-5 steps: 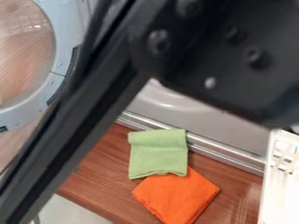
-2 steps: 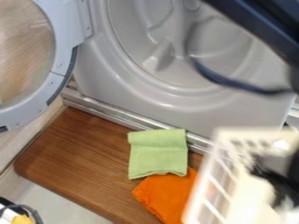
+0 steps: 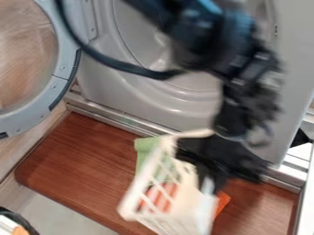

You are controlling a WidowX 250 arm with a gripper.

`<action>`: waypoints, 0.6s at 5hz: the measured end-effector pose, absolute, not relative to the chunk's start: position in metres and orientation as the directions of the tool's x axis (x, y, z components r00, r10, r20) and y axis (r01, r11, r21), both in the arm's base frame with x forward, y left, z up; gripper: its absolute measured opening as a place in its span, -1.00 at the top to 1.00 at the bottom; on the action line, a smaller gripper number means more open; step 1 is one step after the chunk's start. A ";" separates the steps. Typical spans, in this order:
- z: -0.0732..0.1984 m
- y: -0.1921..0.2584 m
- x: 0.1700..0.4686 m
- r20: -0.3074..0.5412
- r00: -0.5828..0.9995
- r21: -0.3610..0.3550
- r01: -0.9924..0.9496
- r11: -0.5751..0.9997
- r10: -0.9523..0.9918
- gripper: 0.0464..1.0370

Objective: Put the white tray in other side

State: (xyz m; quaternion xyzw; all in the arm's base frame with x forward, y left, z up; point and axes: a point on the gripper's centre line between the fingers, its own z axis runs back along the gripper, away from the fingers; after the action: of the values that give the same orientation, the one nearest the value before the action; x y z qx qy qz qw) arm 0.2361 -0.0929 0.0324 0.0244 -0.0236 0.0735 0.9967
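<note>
Your white tray (image 3: 189,206) hangs tilted over the brown desk (image 3: 73,156), with your fingers (image 3: 208,160) clamped on its right side. Behind its slats you can see part of the green cloth (image 3: 144,146) and the orange cloth (image 3: 222,202), the green one also showing past its upper left edge, the orange past its right.

A reddish-brown wooden surface with a rounded corner (image 3: 80,160) lies before a glossy grey front-loading machine (image 3: 153,103). A silvery metal strip (image 3: 116,117) runs between them. At upper left, a round blue-grey door (image 3: 63,64) stands open. Pale grey floor (image 3: 55,206) shows at lower left, and soft light glints on the machine.
</note>
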 end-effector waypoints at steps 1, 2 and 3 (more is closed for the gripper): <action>0.023 -0.078 0.241 0.051 0.993 0.025 -0.113 0.993 0.111 0.92; 0.002 -0.096 0.244 0.014 0.997 0.051 -0.077 0.996 0.076 0.92; 0.005 -0.121 0.250 0.046 0.999 0.046 -0.028 0.999 0.025 0.92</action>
State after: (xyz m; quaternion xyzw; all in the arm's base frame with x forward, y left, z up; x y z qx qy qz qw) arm 0.2499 -0.1214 0.0051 0.0232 -0.0226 0.0132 0.9994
